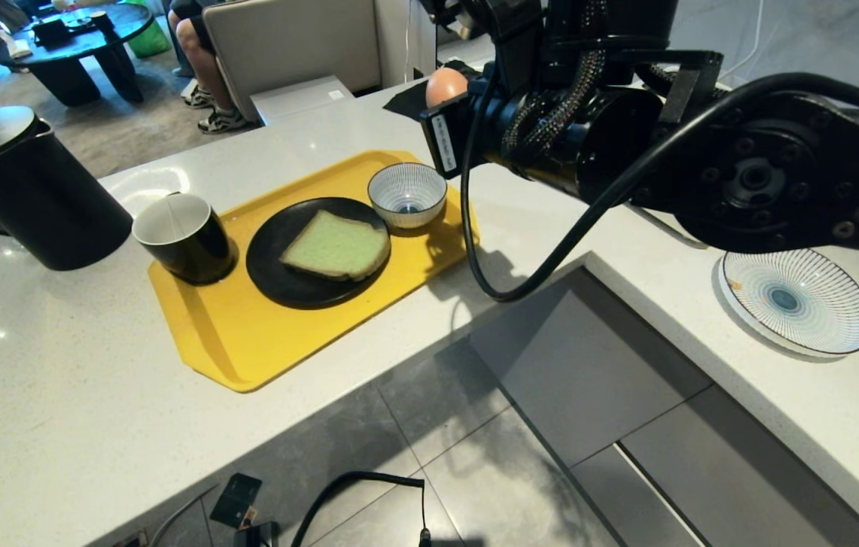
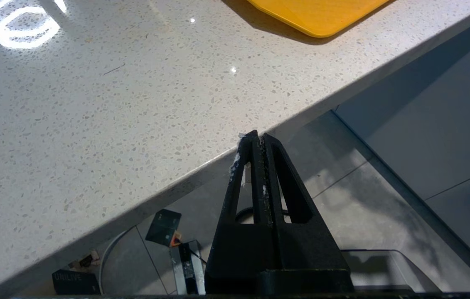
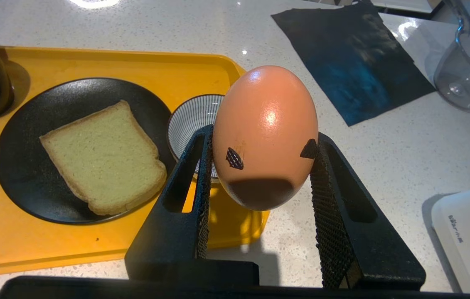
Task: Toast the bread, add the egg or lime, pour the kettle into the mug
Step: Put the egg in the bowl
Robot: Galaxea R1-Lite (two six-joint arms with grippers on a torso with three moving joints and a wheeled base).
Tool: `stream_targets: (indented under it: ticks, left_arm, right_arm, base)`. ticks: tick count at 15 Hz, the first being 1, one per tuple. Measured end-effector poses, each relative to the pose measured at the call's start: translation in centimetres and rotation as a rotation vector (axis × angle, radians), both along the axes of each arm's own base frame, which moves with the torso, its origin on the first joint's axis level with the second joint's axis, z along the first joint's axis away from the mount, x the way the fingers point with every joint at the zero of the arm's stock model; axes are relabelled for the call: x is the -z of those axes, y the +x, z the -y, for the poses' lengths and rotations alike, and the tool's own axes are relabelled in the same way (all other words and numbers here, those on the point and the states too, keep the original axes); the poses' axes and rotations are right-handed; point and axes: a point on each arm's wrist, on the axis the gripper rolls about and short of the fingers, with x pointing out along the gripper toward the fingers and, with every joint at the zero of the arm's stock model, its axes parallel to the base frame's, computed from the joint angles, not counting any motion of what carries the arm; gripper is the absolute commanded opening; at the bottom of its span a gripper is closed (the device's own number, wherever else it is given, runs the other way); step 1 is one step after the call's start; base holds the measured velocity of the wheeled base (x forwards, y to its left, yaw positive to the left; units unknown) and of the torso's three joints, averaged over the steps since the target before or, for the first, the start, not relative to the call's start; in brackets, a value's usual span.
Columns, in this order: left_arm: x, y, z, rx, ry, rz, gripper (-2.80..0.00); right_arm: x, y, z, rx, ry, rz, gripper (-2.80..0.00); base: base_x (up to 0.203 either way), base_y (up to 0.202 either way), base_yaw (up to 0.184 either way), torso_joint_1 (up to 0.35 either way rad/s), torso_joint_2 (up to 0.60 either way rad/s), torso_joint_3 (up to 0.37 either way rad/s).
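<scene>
White counter behind salmon egg (two black marks) in right claw

A pale speckled desk is lit by glaring overhead light. Grey floor tiles are seen below its edge. Beyond, a dark round coffee table and a beige sofa are set.

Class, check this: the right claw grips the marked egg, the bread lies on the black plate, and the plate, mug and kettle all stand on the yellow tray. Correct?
Not quite. The head view shows the kettle on the counter beside the yellow tray, not on it. The right claw does grip the egg, the bread lies on the black plate, and the mug is on the tray.
</scene>
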Motion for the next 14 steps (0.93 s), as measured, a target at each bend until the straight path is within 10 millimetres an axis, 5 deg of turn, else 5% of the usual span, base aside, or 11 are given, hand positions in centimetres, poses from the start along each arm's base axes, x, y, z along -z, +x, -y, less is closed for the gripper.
stream_targets:
  ticks: [14]
  left_arm:
    - [0.0,0.0,0.0,0.0,0.0,0.0,-2.8]
  right_arm:
    - [-3.0,-2.6,2.9,0.0,0.012,0.01,-2.8]
  base:
    - [0.0,0.0,0.0,0.0,0.0,0.0]
